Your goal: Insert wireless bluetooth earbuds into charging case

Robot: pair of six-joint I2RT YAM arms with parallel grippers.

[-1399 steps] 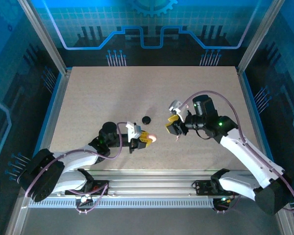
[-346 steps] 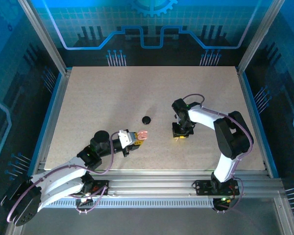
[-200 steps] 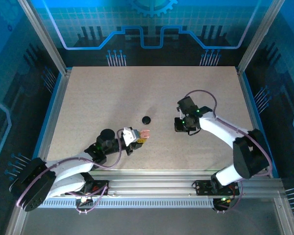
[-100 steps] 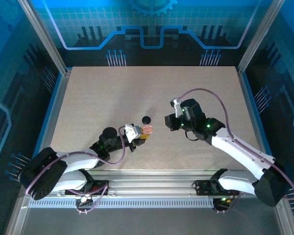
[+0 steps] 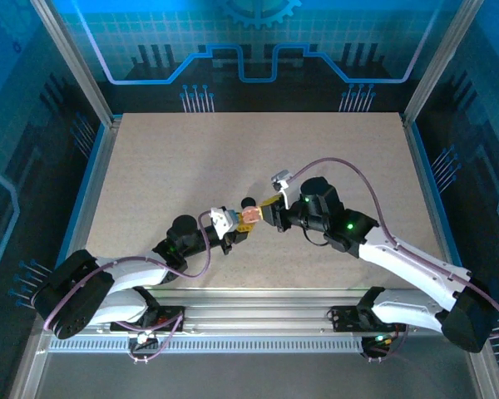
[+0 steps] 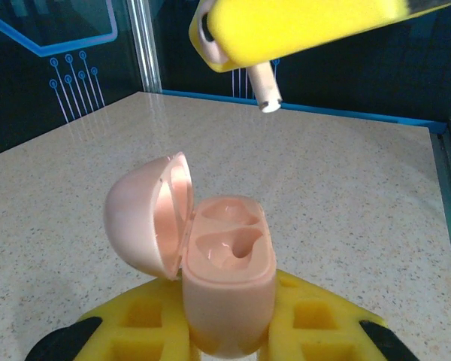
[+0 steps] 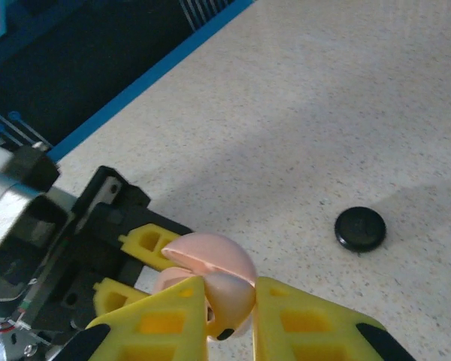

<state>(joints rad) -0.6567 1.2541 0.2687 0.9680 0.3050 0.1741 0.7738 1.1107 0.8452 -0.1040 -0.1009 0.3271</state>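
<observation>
The pink charging case (image 6: 229,263) stands upright in my left gripper (image 6: 229,304), which is shut on its lower half. Its lid (image 6: 146,214) hangs open to the left and both wells are empty. My right gripper (image 7: 233,297) is shut on one small pink earbud (image 7: 244,289). In the left wrist view the earbud's stem (image 6: 264,89) pokes down from the right gripper's yellow finger (image 6: 301,26), above and beyond the case and apart from it. From above, the right gripper (image 5: 269,214) sits just right of the case (image 5: 249,218) and the left gripper (image 5: 238,229).
A round black puck (image 7: 360,229) lies on the speckled table (image 5: 233,158), just behind the case; from above the black puck (image 5: 248,201) is right by the grippers. Metal frame posts and blue walls ring the table.
My right gripper has swung left with the earbud, from right of centre to just beside the case. The left gripper has moved the open case slightly towards the puck.
</observation>
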